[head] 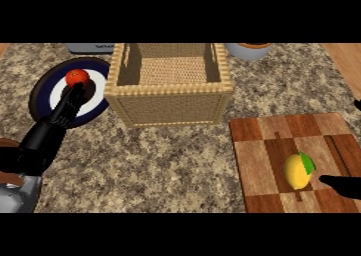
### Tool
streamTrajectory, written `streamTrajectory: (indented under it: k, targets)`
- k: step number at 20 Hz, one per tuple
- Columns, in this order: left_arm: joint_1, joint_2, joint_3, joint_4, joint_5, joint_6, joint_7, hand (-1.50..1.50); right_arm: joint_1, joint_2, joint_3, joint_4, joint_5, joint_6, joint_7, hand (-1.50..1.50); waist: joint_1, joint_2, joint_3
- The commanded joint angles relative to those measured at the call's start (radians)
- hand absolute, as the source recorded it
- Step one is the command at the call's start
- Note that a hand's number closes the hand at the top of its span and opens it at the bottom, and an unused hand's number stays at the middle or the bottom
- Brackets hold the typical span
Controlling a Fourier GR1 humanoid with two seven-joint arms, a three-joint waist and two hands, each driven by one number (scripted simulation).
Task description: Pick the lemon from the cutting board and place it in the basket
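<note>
- Yellow oval lemon with a green leaf [299, 171]: lies on its side on the striped brown wooden cutting board [260, 150], near the board's middle. Nothing holds it. Its long axis runs up and down the view, away from the robot, tilted slightly; the leaf sits on its upper right flank.
- Right black hand [347, 186]: enters from the right edge, low over the board, one finger extended toward the lemon's lower end and just beside it. Only part of it shows; whether the fingers are spread or curled I cannot tell. Seemingly set for a grasp from the side.
- Left black hand [68, 107]: stretched up the left side over a round dark blue and white plate [43, 90], fingers straight, tips at a small red-orange fruit [77, 77] on that plate. It holds nothing.
- Square woven wicker basket [170, 82]: stands well apart from the lemon, up and to the left, open top bare inside. The lemon would probably need lifting over its near wall.
- Speckled granite counter [161, 165]: bears everything.
</note>
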Motion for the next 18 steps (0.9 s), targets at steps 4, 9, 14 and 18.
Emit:
streamTrajectory:
  k: [4, 9, 14, 18]
  targets:
    - [0.012, -0.017, -0.005, 0.035, -0.02, -0.01, -0.031, 0.0, 0.054, -0.183, -0.018, -0.317, -0.216, 0.344, 0.359, -1.5, -0.004, 0.0, 0.005]
    - [-0.006, -0.056, -0.009, 0.046, -0.041, -0.007, -0.03, 0.0, -0.001, -0.248, -0.211, -0.51, -0.474, 0.438, 0.61, -1.5, 0.014, 0.005, 0.009]
    - [0.017, -0.049, 0.048, 0.054, -0.026, -0.074, -0.07, 0.0, 0.113, -0.218, -0.346, -0.586, -0.512, 0.458, 0.639, -1.5, 0.021, 0.006, 0.012]
    - [-0.07, -0.08, 0.054, 0.09, -0.071, -0.081, -0.012, 0.0, 0.142, -0.176, -0.405, -0.605, -0.499, 0.499, 0.619, -1.5, 0.021, 0.008, 0.012]
